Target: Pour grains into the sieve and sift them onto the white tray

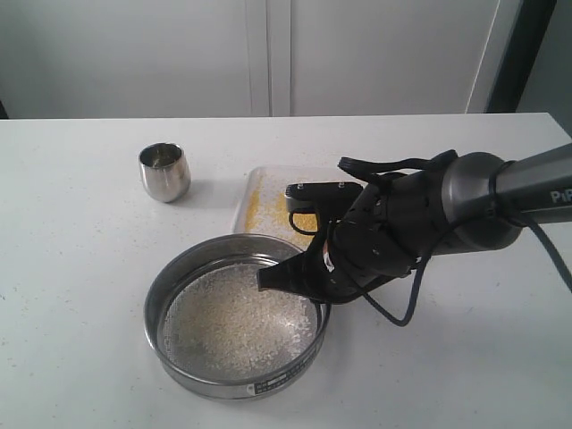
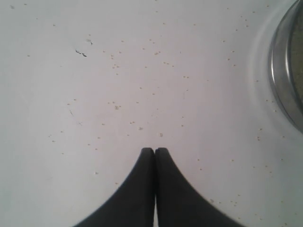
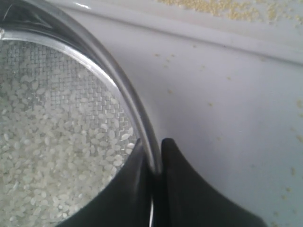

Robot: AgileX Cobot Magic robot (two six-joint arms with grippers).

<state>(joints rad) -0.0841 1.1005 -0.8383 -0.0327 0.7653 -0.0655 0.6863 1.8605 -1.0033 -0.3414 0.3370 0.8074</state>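
The round steel sieve (image 1: 234,386) is at the table's front centre, in front of the white tray (image 1: 268,169); whether it rests on the table I cannot tell. Whitish rice-like grains (image 1: 232,326) lie on its mesh. Yellow granules (image 1: 268,201) are spread over the tray. My right gripper (image 1: 290,273) is shut on the sieve's right rim (image 3: 118,85), one finger inside over the grains (image 3: 52,142), one outside. My left gripper (image 2: 154,150) is shut and empty above bare table, with the sieve's wall (image 2: 284,71) at the edge of its view. It is hidden in the exterior view.
A small rounded steel cup (image 1: 165,172) stands upright at the back left, apart from the sieve. Stray granules (image 2: 116,107) dot the white table. The right arm and its cable (image 1: 402,313) stretch in from the right, over part of the tray.
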